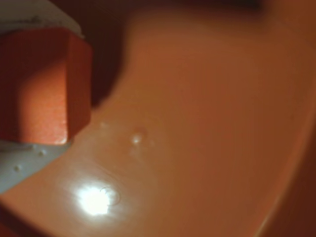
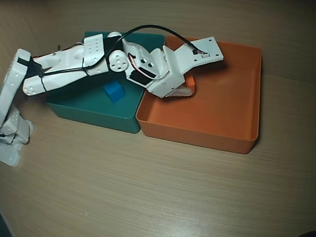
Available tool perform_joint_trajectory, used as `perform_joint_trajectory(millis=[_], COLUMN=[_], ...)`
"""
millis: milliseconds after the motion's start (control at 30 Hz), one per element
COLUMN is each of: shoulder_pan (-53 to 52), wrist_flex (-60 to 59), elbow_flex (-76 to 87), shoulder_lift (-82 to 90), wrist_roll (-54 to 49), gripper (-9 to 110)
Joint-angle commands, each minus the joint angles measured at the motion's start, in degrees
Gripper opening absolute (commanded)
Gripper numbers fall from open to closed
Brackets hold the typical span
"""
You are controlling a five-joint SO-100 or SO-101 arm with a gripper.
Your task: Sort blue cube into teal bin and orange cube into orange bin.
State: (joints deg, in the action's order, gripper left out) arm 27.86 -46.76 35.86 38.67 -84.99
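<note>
A: End effector [image 1: 34, 148]?
B: White fingers [image 1: 19, 165] clamped on the orange cube [image 1: 42, 84], above the orange bin's [image 2: 237, 139] floor, toward its 9 o'clock wall in the overhead view.

A: Other items?
B: Blue cube [image 2: 115, 91] lies in the teal bin [image 2: 94, 114], which touches the orange bin at its 9 o'clock side. Both on the table [image 2: 142, 193].

Blue cube [image 2: 115, 91] in teal bin [image 2: 94, 112], left of orange bin [image 2: 226, 139].

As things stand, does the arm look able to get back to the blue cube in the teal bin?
Probably yes: the blue cube sits uncovered on the teal bin floor, right under the arm. But the gripper is occupied, holding the orange cube over the orange bin.
</note>
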Motion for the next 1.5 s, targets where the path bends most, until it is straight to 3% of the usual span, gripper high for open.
perform_joint_trajectory(millis=[0,100,300,500,900,1233,1467], shoulder_pan=[0.2,0.6,0.4,0.4,-0.4,-0.6,-1.8], wrist_flex=[0.8,0.8,0.8,0.8,-0.2,0.6,0.8], elbow_flex=[-5.4,-5.5,-5.4,-5.8,-4.7,8.2,16.5], shoulder_lift=[2.3,2.3,2.3,2.3,10.5,26.1,34.9], wrist_roll=[0.5,0.8,1.0,1.0,1.1,1.1,0.7], gripper=[-5,-2,19,31,29,-7,-5])
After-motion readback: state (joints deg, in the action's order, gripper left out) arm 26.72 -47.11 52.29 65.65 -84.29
